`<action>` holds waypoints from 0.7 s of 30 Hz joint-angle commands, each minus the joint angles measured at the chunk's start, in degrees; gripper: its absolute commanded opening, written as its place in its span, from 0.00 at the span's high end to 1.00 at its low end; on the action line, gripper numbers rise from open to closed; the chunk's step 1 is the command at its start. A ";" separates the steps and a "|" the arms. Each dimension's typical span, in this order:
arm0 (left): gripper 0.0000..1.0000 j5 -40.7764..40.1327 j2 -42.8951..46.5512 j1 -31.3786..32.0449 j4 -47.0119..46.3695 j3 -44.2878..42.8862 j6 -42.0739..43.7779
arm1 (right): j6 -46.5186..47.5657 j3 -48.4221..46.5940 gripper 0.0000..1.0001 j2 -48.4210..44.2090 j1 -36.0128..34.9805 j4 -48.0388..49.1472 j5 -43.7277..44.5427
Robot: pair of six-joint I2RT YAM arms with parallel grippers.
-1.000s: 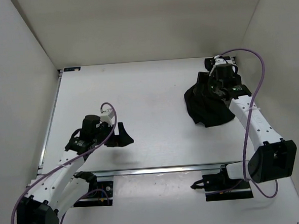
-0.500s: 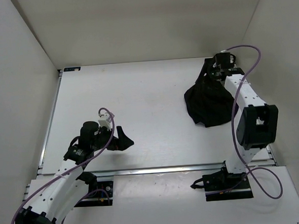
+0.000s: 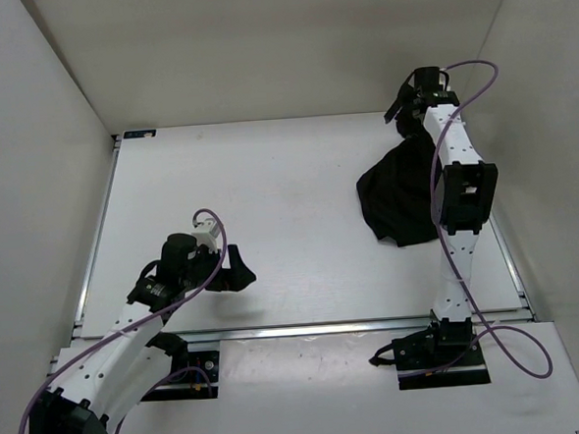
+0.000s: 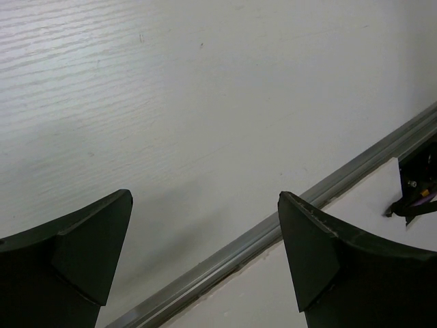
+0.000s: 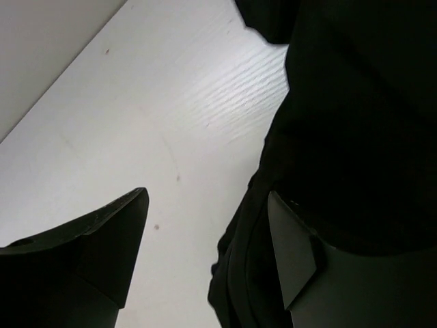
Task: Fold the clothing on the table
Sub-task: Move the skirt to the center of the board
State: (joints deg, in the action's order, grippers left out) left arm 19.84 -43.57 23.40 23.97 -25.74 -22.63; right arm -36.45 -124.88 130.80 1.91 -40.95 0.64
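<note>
Clothing [image 3: 399, 202]: crumpled black heap lying on the desk [image 3: 268, 179], right of centre in the top view. Right jaws: spread, gripping nothing, at upper right beyond the heap's far end. Left jaws: spread, holding nothing, lower left, over the desk near its front rail [image 4: 273, 232].

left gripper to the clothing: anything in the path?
Nothing visible. The left gripper hangs open over the near left of the table. The clothing lies bunched at the far right, with only bare tabletop between them. The right arm stands over the clothing's right edge, off that line.
</note>
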 commanded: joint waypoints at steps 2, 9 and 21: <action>0.01 -3.14 0.42 0.07 1.44 -2.74 1.54 | 1.98 -8.71 0.31 3.41 -0.15 -10.38 7.25; 0.03 1.17 1.65 -0.46 -2.78 2.09 -3.03 | 1.47 3.39 0.32 -2.83 0.46 -5.82 7.89; 0.03 -1.64 0.77 -1.25 0.02 -1.42 -2.06 | 9.19 -10.99 0.89 4.47 -1.56 -4.07 2.53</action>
State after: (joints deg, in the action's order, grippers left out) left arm 18.94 -42.63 22.70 23.59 -24.27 -24.97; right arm -30.81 -131.94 135.92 1.48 -49.21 4.91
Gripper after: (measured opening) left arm 0.961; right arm 0.217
